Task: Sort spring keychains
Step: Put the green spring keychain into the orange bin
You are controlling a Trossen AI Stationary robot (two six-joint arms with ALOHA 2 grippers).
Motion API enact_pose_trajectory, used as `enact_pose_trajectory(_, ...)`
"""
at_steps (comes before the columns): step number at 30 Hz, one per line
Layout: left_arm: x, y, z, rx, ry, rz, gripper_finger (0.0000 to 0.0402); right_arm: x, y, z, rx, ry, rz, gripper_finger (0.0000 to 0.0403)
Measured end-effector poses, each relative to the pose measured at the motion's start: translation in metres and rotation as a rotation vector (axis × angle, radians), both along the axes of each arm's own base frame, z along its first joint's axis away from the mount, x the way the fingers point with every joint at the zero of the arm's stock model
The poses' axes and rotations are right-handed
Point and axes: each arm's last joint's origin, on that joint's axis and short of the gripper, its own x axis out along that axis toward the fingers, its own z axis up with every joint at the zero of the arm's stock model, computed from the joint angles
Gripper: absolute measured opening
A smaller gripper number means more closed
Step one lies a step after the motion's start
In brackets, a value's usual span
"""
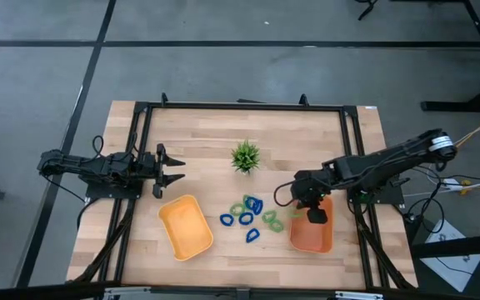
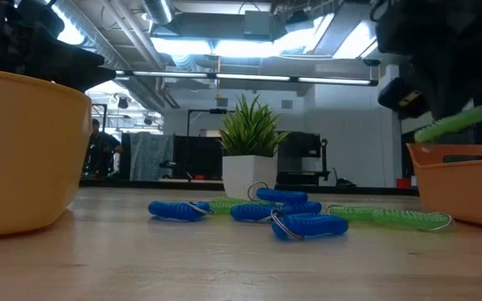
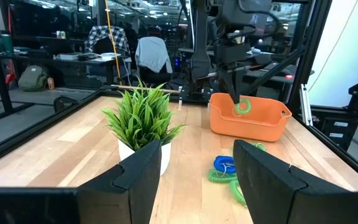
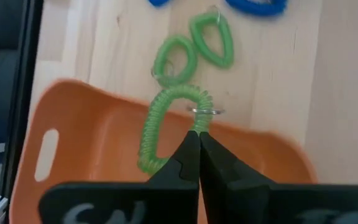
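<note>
- Over the orange tray (image 4: pixel 98 149), hanging from the right gripper (image 4: pixel 196 140): one light green keychain (image 4: pixel 157 127), fingers clamped together on its coil beside the small metal ring (image 4: pixel 205 112), loop dangling down across the tray's rim.
- Best released only once the whole loop sits inside the tray walls; judging by the right wrist view, part of the coil lies over the rim, so opening now may let it tip back out onto the table.
- Worth lowering a little first, so that the springy coil does not bounce on landing.
- On the wooden table (image 1: pixel 198 133), between the two trays: the remaining spring keychains (image 1: pixel 248 218), blue and green mixed, several touching or overlapping.
- Beside that cluster: the yellow tray (image 1: pixel 186 227), apparently meant for the other colour; nothing visible inside from above.
- Behind the cluster: a small potted plant (image 1: pixel 245 156), well clear of the working path.
- Left gripper (image 1: pixel 167 167) waiting near the table's left edge, fingers apart, holding nothing.
- Hard to count the loops in the pile, since overlaps merge them from above.
- Hidden by the right arm in the high view: much of the orange tray's inside, so any keychains already there cannot be told.
- Cut off in the low view: both trays at the picture's sides, and the right gripper, mostly a dark shape.
</note>
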Motion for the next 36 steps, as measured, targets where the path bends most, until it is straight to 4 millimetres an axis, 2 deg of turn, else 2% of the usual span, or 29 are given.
enact_pose_trajectory(12,0.0,0.0,0.0,0.0,0.0,0.0,0.0196,-0.007,-0.002,0.001,0.01,-0.002,-0.028,0.0)
enact_pose_trajectory(19,0.0,0.0,0.0,0.0,0.0,0.0,0.0196,-0.011,-0.003,-0.005,0.013,0.026,-0.07,0.0)
enact_pose_trajectory(31,0.0,0.0,0.0,0.0,0.0,0.0,0.0196,-0.016,0.006,-0.005,0.017,0.041,-0.097,0.0)
enact_pose_trajectory(36,0.0,0.0,0.0,0.0,0.0,0.0,0.0196,-0.021,0.005,-0.01,0.027,0.071,-0.143,0.0)
